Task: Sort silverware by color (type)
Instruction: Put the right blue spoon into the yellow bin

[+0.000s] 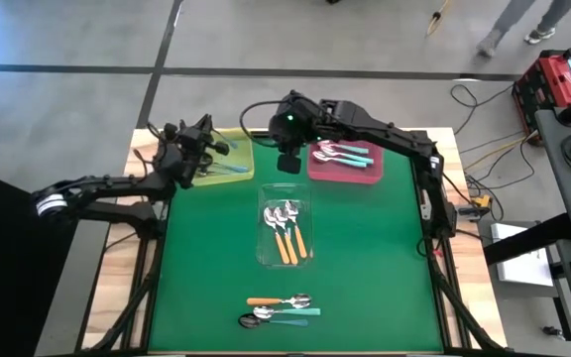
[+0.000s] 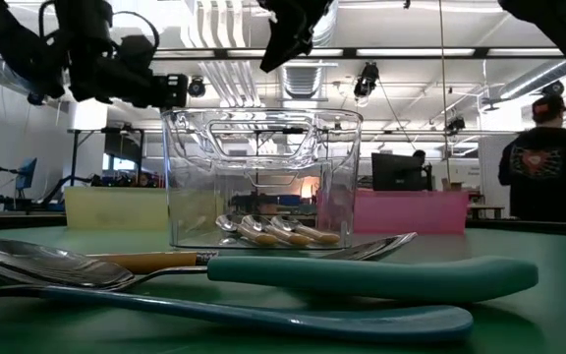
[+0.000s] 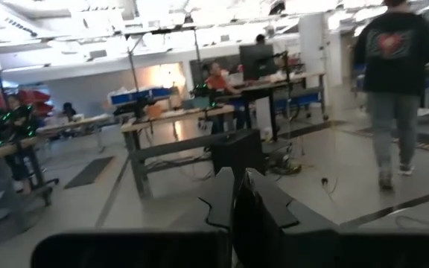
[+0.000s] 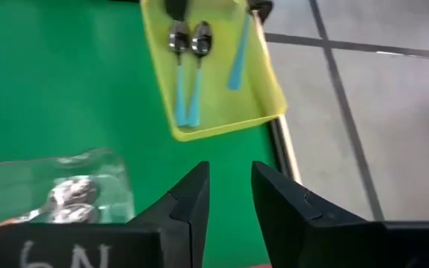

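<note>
Three spoons lie flat near the table's near edge: one orange-handled point(image 1: 266, 300), one teal-handled point(image 1: 300, 311), one blue-handled point(image 1: 266, 321). Orange-handled spoons point(image 1: 287, 236) lie in the clear tray point(image 1: 266, 260). Blue-handled spoons point(image 4: 186, 82) lie in the yellow tray point(image 4: 214, 130), and one more point(image 4: 238, 52) leans on its rim. Teal-handled spoons point(image 1: 350, 152) lie in the pink tray point(image 1: 345, 175). My right gripper point(image 4: 229, 190) hovers open and empty over the mat between the yellow and pink trays. My left gripper point(image 3: 234, 201) is shut and empty, raised over the yellow tray's left side.
The green mat point(image 1: 365, 268) is bare to the right and left of the clear tray. The yellow tray point(image 1: 241, 174) and the pink tray sit at the far edge. Beyond the table, a person point(image 2: 543, 162) stands in the room, and cables and equipment lie on the floor at right point(image 1: 553, 79).
</note>
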